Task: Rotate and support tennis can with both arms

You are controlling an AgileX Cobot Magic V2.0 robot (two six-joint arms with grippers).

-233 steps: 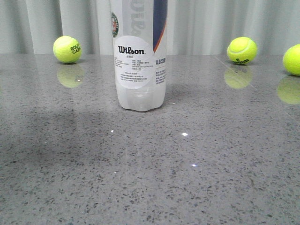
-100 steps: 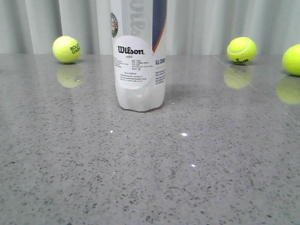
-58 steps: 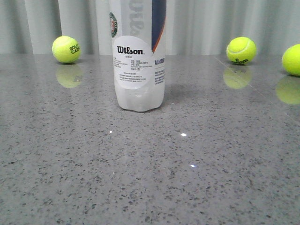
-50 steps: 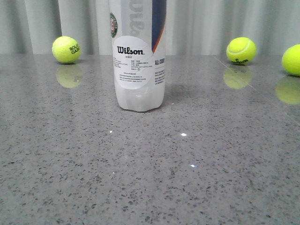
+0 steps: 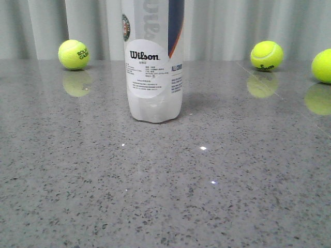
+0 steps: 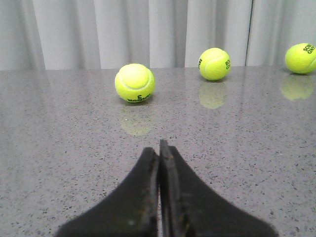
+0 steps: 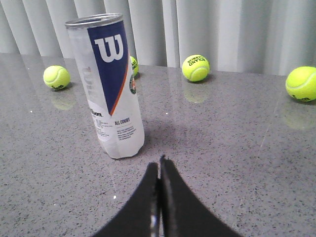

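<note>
The tennis can [image 5: 153, 62] stands upright on the grey stone table, its top cut off by the front view's edge. Its white Wilson label faces the camera. The right wrist view shows the whole tennis can [image 7: 107, 86], with its navy panel, white "W" and silver rim. My right gripper [image 7: 159, 165] is shut and empty, a short way from the can's base and not touching it. My left gripper [image 6: 159, 148] is shut and empty too, and the can is out of its view. Neither arm appears in the front view.
Tennis balls lie along the table's far side by the curtain: one at the left [image 5: 74, 54], two at the right [image 5: 267, 55] [image 5: 322, 65]. The left wrist view holds a near ball [image 6: 135, 83] and two farther ones [image 6: 214, 63] [image 6: 300, 58].
The can and balls stay where they were. A soft shadow on the table at the left, seen 2.3 s ago, is gone.
</note>
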